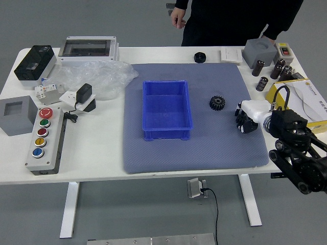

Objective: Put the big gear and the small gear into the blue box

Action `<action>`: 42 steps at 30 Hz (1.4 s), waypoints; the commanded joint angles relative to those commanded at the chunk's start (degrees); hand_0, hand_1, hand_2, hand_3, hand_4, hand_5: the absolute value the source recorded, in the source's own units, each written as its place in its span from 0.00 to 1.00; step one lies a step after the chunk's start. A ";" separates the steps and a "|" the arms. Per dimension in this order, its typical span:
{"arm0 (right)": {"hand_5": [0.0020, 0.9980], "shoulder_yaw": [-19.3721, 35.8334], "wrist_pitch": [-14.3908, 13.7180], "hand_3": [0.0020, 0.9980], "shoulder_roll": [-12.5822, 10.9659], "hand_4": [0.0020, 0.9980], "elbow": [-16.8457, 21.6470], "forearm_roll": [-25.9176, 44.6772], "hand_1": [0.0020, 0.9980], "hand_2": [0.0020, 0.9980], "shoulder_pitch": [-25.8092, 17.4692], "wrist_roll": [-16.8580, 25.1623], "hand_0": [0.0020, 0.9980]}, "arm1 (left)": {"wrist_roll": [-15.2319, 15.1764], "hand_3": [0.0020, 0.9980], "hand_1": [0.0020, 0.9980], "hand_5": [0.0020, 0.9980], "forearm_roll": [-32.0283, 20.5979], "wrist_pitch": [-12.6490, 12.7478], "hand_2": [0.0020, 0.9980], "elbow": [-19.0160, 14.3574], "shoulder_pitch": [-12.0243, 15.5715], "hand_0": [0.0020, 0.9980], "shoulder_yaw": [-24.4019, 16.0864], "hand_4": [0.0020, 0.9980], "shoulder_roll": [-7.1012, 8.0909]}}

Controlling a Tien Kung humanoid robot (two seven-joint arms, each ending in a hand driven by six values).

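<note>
My right hand is low over the right part of the grey-blue mat, right where the small black gear lay, and it hides most or all of that gear. Whether the hand holds the gear cannot be made out. The big black gear lies flat on the mat to the hand's upper left, apart from it. Left of the big gear stands the open blue box, with no gear inside. My left hand is out of view.
A round black part sits beyond the mat. Dark cylinders, a grey block and a yellow box stand at the right. Plastic wrap and a button panel are at the left. A person stands behind the table, hands off the objects.
</note>
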 joint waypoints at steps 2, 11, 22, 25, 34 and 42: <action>0.13 -0.05 -0.11 0.59 0.03 0.52 -0.04 0.05 0.47 0.52 -0.02 -0.04 0.59 | 0.00 0.81 0.83 0.12 0.01 0.00 0.83 0.00 0.01 0.82 0.02 0.53 0.00; 0.06 -0.29 -0.36 0.57 0.03 0.51 -0.35 0.30 0.46 0.50 -0.05 -0.15 0.62 | -0.04 0.81 0.83 0.12 -0.02 -0.03 0.83 0.00 -0.02 0.82 0.16 0.53 -0.03; 0.03 0.09 -0.55 0.50 -0.27 0.55 -0.26 0.17 0.45 0.47 0.45 -0.41 0.62 | -0.03 0.81 0.83 0.12 0.02 -0.02 0.83 0.00 0.01 0.82 0.01 0.53 0.01; 0.03 0.44 -0.53 0.50 -0.52 0.55 0.12 0.16 0.45 0.47 0.67 -0.56 0.62 | -0.02 0.81 0.83 0.12 0.07 -0.02 0.83 0.00 0.03 0.82 -0.10 0.53 0.03; 0.03 2.42 0.00 0.49 -1.59 0.56 3.56 -0.32 0.45 0.47 1.70 -1.26 0.63 | -0.04 0.81 0.83 0.12 -0.02 0.01 0.83 0.00 0.00 0.82 -0.28 0.53 0.09; 0.02 3.21 0.82 0.49 -1.33 0.56 10.86 -1.08 0.45 0.46 4.84 -2.25 0.63 | 0.05 0.81 0.83 0.12 0.30 0.01 0.83 0.00 0.18 0.82 -0.69 0.53 0.28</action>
